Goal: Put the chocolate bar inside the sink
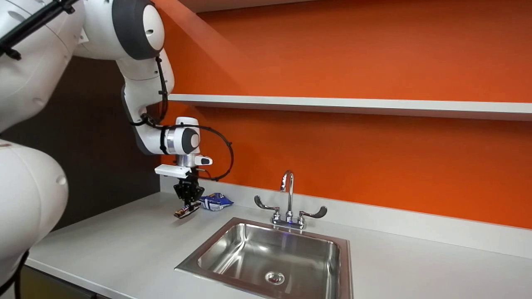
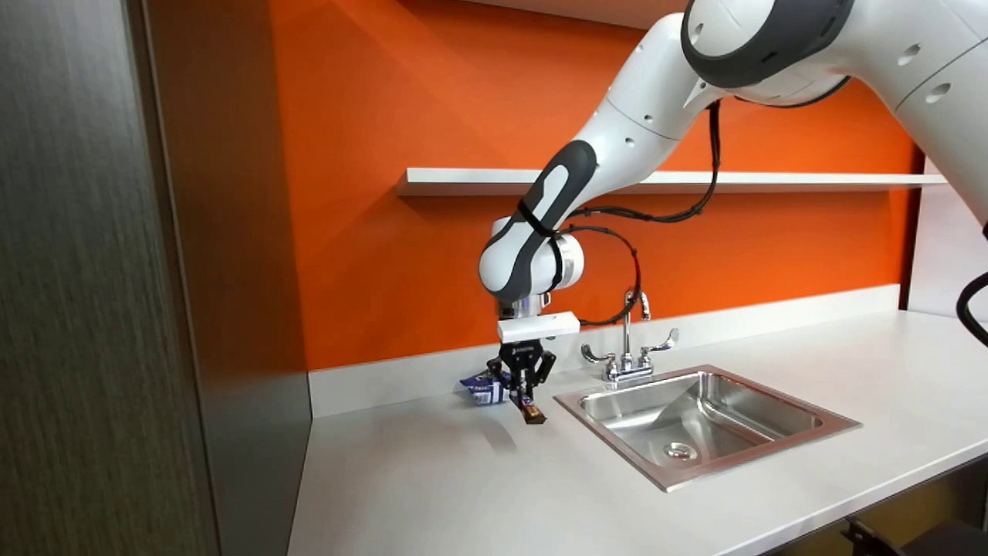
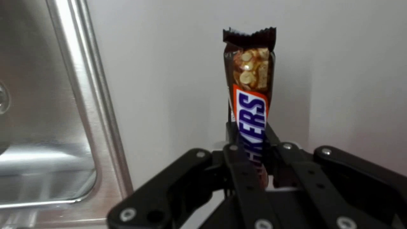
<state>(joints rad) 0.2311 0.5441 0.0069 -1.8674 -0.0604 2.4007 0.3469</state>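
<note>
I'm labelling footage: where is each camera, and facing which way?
An exterior view: higher than the counter, facing sink and wall; arm at left.
An exterior view: beside the dark panel, facing the same wall; arm upper right.
Wrist view: above the gripper, which shows, facing down at chocolate bar and counter.
Both exterior views share sink and faucet.
</note>
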